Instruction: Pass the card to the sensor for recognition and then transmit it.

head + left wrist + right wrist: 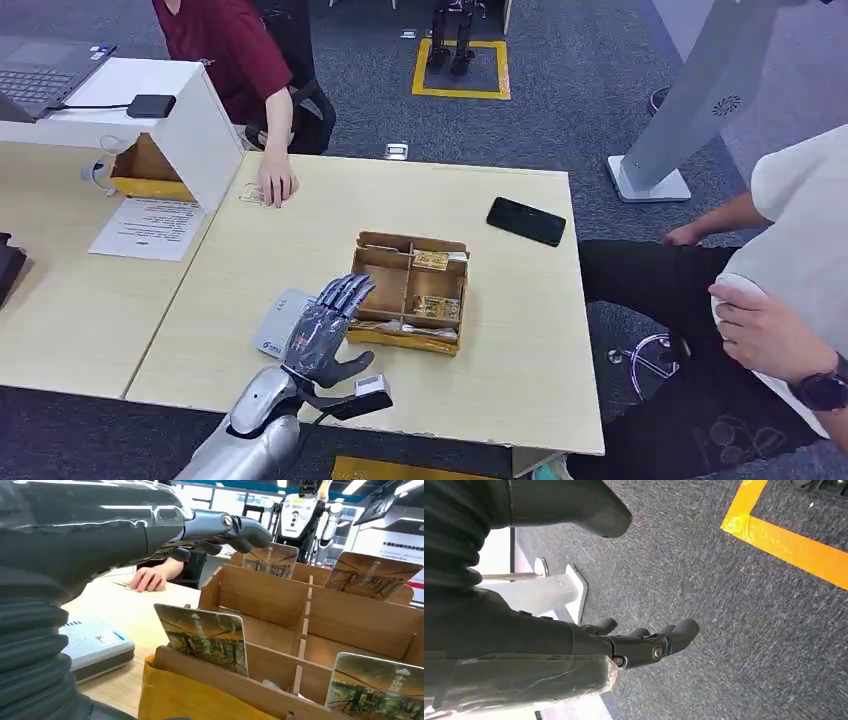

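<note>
left hand (328,330) empty, above sensor (277,325) | card box (410,292) beside | phone (526,221) beyond

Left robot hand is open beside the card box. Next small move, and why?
Probably ease the left robot hand toward the cardboard box and close on the near upright card. It holds nothing, fingers spread above the grey reader, so no card can be presented yet. The right robot hand hangs over carpet.

Even, bright overhead light leaves soft shadows on my table (300,230). My left hand (125,525) carries streaky glare and looms blurred up close; the carpet (734,630) looks grainy.
</note>
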`<state>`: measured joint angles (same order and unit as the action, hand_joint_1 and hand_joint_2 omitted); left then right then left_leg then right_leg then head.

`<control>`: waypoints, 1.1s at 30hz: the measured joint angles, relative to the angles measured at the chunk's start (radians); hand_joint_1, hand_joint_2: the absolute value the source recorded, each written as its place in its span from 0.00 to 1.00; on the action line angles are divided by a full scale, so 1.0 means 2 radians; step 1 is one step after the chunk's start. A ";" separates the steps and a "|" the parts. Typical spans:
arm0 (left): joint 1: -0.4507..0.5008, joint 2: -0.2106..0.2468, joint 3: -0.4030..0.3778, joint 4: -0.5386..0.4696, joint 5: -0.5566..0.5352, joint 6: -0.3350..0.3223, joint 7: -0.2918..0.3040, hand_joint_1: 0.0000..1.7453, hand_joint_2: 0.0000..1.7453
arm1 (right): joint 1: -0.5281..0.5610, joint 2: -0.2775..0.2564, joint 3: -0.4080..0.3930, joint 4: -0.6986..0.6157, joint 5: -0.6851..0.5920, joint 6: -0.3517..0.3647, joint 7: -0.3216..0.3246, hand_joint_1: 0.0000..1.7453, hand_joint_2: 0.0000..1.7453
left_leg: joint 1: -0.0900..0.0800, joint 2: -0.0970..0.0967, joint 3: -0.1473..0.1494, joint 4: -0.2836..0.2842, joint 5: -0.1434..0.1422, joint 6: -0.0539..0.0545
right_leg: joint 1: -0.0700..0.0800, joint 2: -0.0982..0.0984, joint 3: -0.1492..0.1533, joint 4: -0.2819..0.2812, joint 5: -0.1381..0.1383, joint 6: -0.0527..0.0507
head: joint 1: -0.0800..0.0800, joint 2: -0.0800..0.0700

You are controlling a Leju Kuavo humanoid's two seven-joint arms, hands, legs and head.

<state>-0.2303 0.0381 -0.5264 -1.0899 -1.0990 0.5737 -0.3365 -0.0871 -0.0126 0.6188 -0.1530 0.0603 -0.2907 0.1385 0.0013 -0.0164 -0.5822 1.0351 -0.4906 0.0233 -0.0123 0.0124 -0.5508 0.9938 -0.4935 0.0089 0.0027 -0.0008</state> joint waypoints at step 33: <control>-0.008 -0.007 0.023 0.010 0.040 -0.046 -0.013 1.00 1.00 | 0.000 0.000 0.000 0.001 -0.002 0.000 -0.002 0.00 1.00 | 0.000 0.000 0.000 0.000 0.000 0.000 | 0.000 0.000 0.000 0.000 0.000 0.000 | 0.000 0.000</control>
<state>-0.2466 0.0248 -0.4814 -1.0708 -1.0197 0.4810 -0.3620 -0.0872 -0.0134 0.6195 -0.1518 0.0572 -0.2914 0.1343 0.0012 -0.0163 -0.5822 1.0351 -0.4906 0.0233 -0.0123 0.0123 -0.5506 0.9938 -0.4934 0.0089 0.0027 -0.0008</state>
